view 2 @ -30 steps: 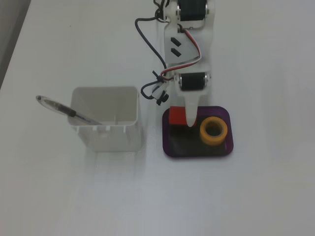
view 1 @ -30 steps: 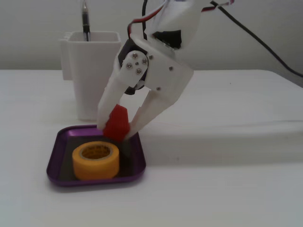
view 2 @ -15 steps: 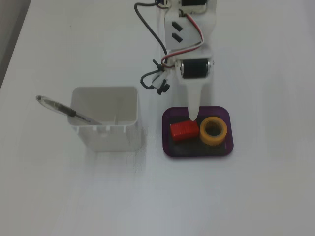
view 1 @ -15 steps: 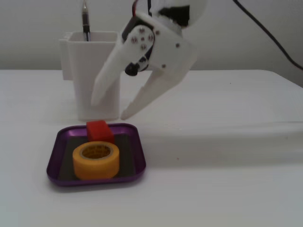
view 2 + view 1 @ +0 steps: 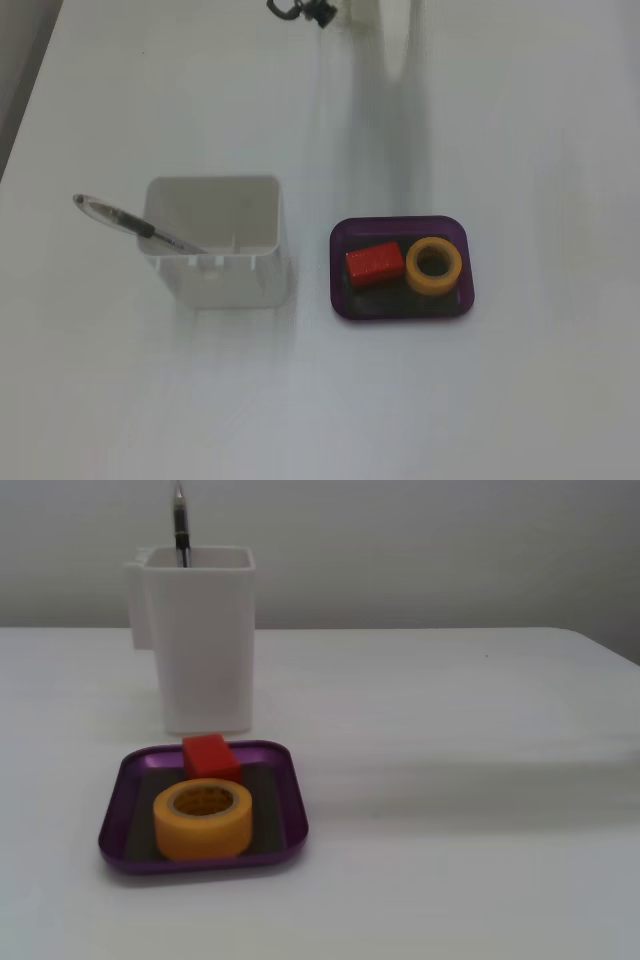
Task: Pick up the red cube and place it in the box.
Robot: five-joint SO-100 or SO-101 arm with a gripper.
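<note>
We see the red cube (image 5: 209, 756) lying inside the box (image 5: 120, 810), the shallow purple tray on the white table (image 5: 450, 780). In the low fixed view the cube sits at the tray's 12 o'clock, against the far rim, and the yellow tape roll (image 5: 202, 820) stands at 6 o'clock of it, just in front and seemingly touching. In the fixed view from above, the cube (image 5: 375, 263) occupies the 9 o'clock half of the box (image 5: 400, 310), and the tape roll (image 5: 434, 266) lies flat at its 3 o'clock, just beside it.

At 9 o'clock of the tray in that view stands the white pen holder (image 5: 215, 270), apart from the tray, with a pen (image 5: 130, 224) leaning out toward 10 o'clock. In the low view the holder (image 5: 200, 640) rises just behind the tray at 12 o'clock, the pen (image 5: 181, 525) sticking up from it.

At the top edge of the view from above we make out only a small dark part (image 5: 300, 10) and a pale finger of the claw. We see no more of the claw in either view, so its state is not shown.
</note>
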